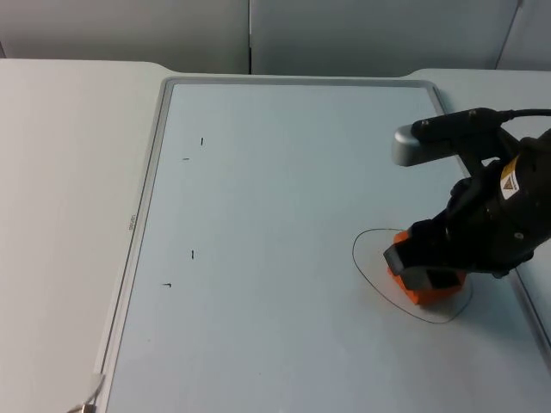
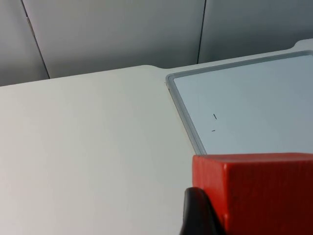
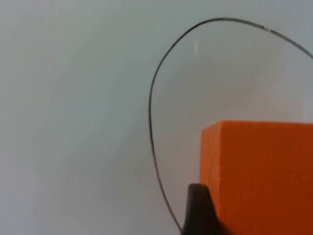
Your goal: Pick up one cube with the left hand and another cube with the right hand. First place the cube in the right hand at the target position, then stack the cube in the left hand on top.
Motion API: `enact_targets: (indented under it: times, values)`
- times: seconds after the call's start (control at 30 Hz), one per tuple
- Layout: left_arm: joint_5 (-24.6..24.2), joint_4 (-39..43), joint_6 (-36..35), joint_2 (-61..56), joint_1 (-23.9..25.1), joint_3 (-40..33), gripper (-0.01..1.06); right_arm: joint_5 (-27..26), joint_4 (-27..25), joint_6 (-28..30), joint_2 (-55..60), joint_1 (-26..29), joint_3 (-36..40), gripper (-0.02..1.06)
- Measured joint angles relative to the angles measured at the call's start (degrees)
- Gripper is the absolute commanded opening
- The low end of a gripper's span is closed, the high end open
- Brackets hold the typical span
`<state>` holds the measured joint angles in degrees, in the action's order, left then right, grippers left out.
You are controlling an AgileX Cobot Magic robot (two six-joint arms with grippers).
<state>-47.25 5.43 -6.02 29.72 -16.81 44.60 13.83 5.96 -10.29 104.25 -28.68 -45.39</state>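
Note:
An orange cube (image 1: 403, 280) sits low inside the hand-drawn oval (image 1: 357, 249) on the whiteboard's right side, with my right gripper (image 1: 426, 275) shut on it from above. In the right wrist view the orange cube (image 3: 264, 171) presses against a black fingertip (image 3: 200, 210), inside the oval's line (image 3: 152, 122). I cannot tell whether the cube touches the board. In the left wrist view my left gripper (image 2: 244, 220) is shut on a red cube (image 2: 264, 191), with a fingertip (image 2: 198, 215) against its side, held above the white table near the board's corner.
The whiteboard (image 1: 258, 215) has a grey frame (image 1: 146, 198) and a few small pen marks (image 1: 192, 255) on its left half. White table (image 1: 60, 215) lies to its left, and a grey partition wall (image 1: 129, 30) stands behind.

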Motion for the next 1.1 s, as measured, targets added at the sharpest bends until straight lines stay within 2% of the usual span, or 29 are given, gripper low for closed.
enact_targets:
  times: [0.47, 0.53, 0.57, 0.7, 0.73, 0.83, 0.9, 0.93, 1.0, 1.1]
  values:
    - [0.0, 0.0, 0.0, 0.0, 0.0, 0.0, 0.0, -2.16, 0.0, 0.0, 2.06, 0.0, -0.45, 0.0]
    - [0.0, 0.0, 0.0, 0.0, 0.0, 0.0, 0.0, -2.16, 0.0, 0.0, 2.06, 0.0, -0.45, 0.07]
    - [0.0, 0.0, 0.0, 0.0, 0.0, 0.0, 0.0, -2.16, 0.0, 0.0, 2.06, 0.0, -0.45, 0.07]
    - [0.0, 0.0, 0.0, 0.0, 0.0, 0.0, 0.0, -2.05, 0.0, 0.0, 2.06, 0.0, -0.45, 0.33]
    - [0.0, 0.0, 0.0, 0.0, 0.0, 0.0, 0.0, -1.9, 0.0, 0.0, 1.8, 0.0, -0.45, 0.33]
    - [0.0, 0.0, 0.0, 0.0, 0.0, 0.0, 0.0, -1.02, 0.0, 0.0, 1.12, 0.0, -0.45, 0.57]
    - [0.0, 0.0, 0.0, 0.0, 0.0, 0.0, 0.0, -0.42, 0.0, 0.0, 0.8, 0.0, -0.45, 0.68]
    - [0.0, 0.0, 0.0, 0.0, 0.0, 0.0, 0.0, 0.14, 0.0, 0.0, 0.52, 0.0, -0.45, 0.68]
    - [0.0, 0.0, 0.0, 0.0, 0.0, 0.0, 0.0, 0.61, 0.0, 0.0, -0.94, 0.0, -0.49, 0.78]
    - [0.0, 0.0, 0.0, 0.0, 0.0, 0.0, 0.0, 0.84, 0.0, 0.0, -2.8, 0.0, -1.47, 0.81]
